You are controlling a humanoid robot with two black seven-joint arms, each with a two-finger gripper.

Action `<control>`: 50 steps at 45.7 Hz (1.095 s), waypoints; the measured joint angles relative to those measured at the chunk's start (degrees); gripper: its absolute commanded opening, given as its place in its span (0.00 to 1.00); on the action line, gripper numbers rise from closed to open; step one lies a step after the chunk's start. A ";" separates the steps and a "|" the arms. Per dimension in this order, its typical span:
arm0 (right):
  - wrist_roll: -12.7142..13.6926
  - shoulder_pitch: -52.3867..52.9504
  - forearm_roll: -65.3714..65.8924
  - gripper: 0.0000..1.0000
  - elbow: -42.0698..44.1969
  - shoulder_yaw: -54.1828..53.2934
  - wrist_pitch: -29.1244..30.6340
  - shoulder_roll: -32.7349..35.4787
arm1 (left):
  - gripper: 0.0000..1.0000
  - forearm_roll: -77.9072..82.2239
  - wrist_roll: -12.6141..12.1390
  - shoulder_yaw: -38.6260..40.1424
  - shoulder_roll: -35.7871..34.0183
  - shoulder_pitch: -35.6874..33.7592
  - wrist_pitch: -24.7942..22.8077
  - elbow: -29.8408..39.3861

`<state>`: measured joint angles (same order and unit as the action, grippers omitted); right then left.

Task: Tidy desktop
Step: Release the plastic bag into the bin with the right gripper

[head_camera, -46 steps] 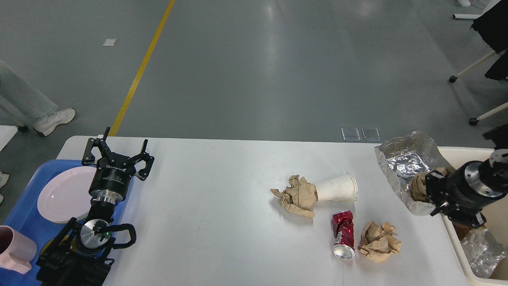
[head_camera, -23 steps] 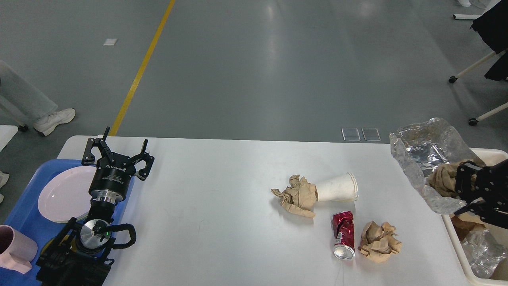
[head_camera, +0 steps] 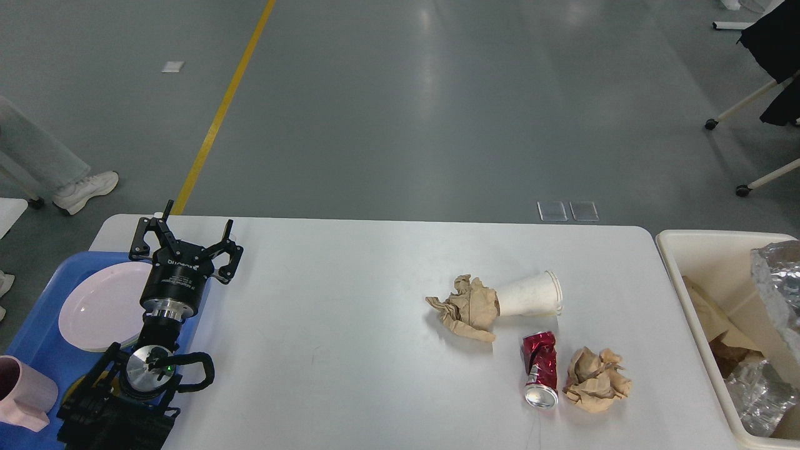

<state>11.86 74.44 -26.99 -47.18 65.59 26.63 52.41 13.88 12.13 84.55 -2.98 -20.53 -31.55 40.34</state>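
Observation:
The white desktop [head_camera: 350, 350] carries litter on its right half. A white paper cup [head_camera: 531, 294] lies on its side with a crumpled brown paper [head_camera: 465, 308] at its base. Nearer the front lie a crushed red can [head_camera: 540, 369] and a second brown paper ball [head_camera: 597, 380]. My left gripper [head_camera: 186, 239] stands open and empty over the desktop's far left, beside the blue tray [head_camera: 37, 337]. My right arm is out of view. A piece of crumpled foil [head_camera: 778, 281] shows at the right edge, over the cream bin [head_camera: 678, 250].
The blue tray holds a pale pink plate [head_camera: 100, 306] and a pink mug [head_camera: 22, 394]. The cream bin beside the desktop's right end contains brown paper and foil scraps. A person's legs stand on the floor at far left.
My right arm carried the foil with brown paper rightward off the desktop and left the view; the foil now sits over the bin. The left arm and the litter have not moved.

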 measured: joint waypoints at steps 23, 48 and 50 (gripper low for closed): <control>-0.62 -41.30 11.17 0.00 42.63 -26.09 -13.86 -25.33 | 0.97 0.00 0.00 0.00 -0.06 -0.04 0.00 0.00; -0.38 -42.69 15.72 0.00 42.97 -26.00 -19.31 -27.86 | 0.96 0.02 0.00 0.00 -0.05 -0.04 0.00 0.00; -0.38 -42.75 15.84 0.00 42.97 -26.00 -19.53 -27.88 | 0.97 0.02 0.00 0.00 -0.05 -0.04 0.00 0.00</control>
<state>11.48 31.69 -11.15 -4.21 39.59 7.10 24.53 13.90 12.13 84.55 -3.03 -20.57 -31.55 40.34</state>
